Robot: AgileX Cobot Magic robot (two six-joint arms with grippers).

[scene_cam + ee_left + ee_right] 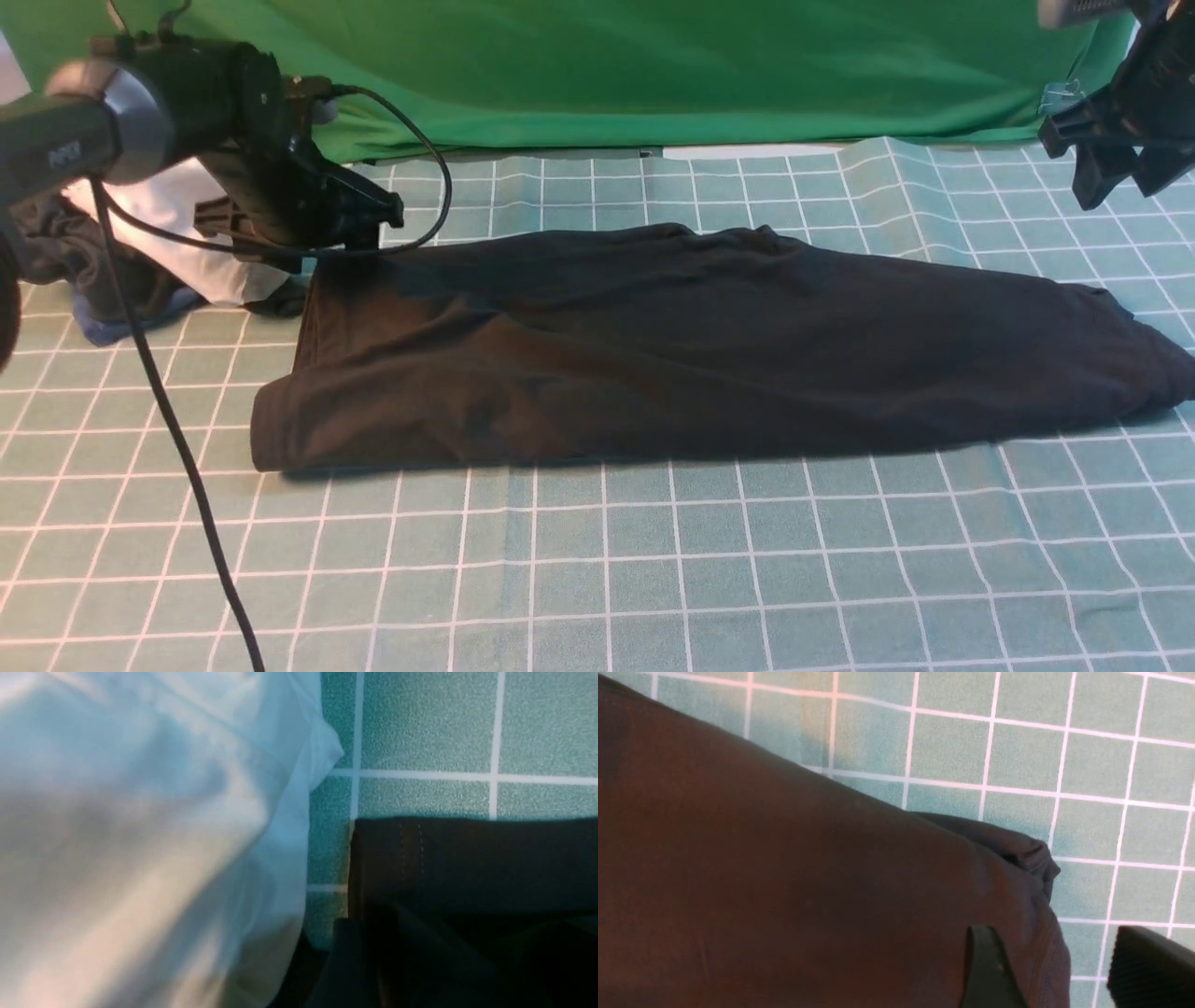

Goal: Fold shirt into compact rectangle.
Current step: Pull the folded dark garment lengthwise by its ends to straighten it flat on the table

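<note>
table [653,569]: teal cloth with a white grid, the whole near strip is just bare squares
cable [177,439]: black, runs down from the left arm across the near-left corner
shirt [700,355]: the black-brown one, lying flat mid-table as one long band going left to right, near edge pretty straight, right end bunched up a bit and reaching the frame's edge
left pincer [369,217]: low, right at the shirt's far-left corner. It's black on dark cloth, so honestly can't tell how far open it is or if it has hold of anything; its wrist cam shows the shirt's hemmed corner lying flat on the grid
white garment [187,233]: behind the left arm, just beside that same shirt corner, with some darker clothes piled further left
right pincer [1120,182]: up in the air over the far-right side, well clear of the shirt, fingers [985,970] spread apart with nothing between them
green backdrop [653,75]: hangs along the far edge of the table
</note>
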